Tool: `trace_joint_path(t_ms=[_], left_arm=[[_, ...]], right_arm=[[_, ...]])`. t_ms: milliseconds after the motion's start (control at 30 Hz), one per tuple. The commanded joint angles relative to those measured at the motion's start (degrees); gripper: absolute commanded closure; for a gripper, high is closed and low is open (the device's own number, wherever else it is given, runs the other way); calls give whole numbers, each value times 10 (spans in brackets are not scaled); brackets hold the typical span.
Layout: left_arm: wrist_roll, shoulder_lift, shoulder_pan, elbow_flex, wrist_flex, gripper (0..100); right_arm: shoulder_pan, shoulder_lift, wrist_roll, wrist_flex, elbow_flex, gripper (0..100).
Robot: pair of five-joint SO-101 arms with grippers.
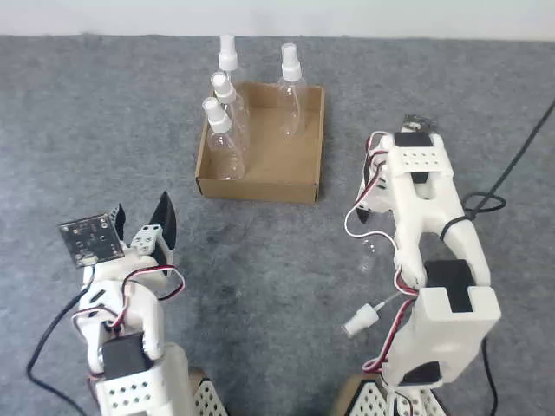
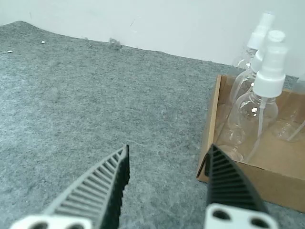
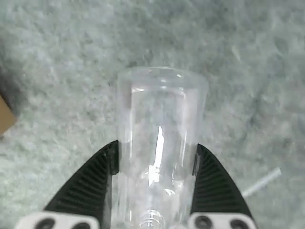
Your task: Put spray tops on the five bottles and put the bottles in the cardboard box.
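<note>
The right gripper is closed partway, as far as the uncapped bottle between its jaws allows. Both ribbed black jaws press against the clear walls. The bottle's flat base points away from the wrist and its open neck points back toward it. I cannot tell whether the bottle touches the grey felt below it. The loose spray top lies on the felt beside the right arm, apart from that bottle, with its thin dip tube stretched out toward the arm. The left gripper is spread wide and holds nothing. It hangs over bare felt with its tips aimed at the near corner of the cardboard box and does not touch it. The box sits open-topped toward the far middle of the felt, between the two arms' lines of reach. Four bottles stand upright inside it, each with a white spray top fitted. A front bottle, a middle bottle and a back bottle form a close row along the side nearer the left arm. A fourth bottle stands alone near the far wall, toward the other side.
</note>
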Motion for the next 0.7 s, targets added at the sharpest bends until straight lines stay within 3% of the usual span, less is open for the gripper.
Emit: trace_joint_path(t_ms=[0, 133, 367, 667], left_arm=[[-6, -9, -3, 0, -20, 765], [-6, -9, -3, 0, -20, 765], [-6, -9, -3, 0, -20, 765], [-6, -9, -3, 0, -20, 765]], right_arm=[[7, -19, -8, 75, -71, 929], [6, -18, -8, 138, -105, 924], [6, -17, -18, 145, -120, 928], [0, -14, -244, 144, -121, 924]])
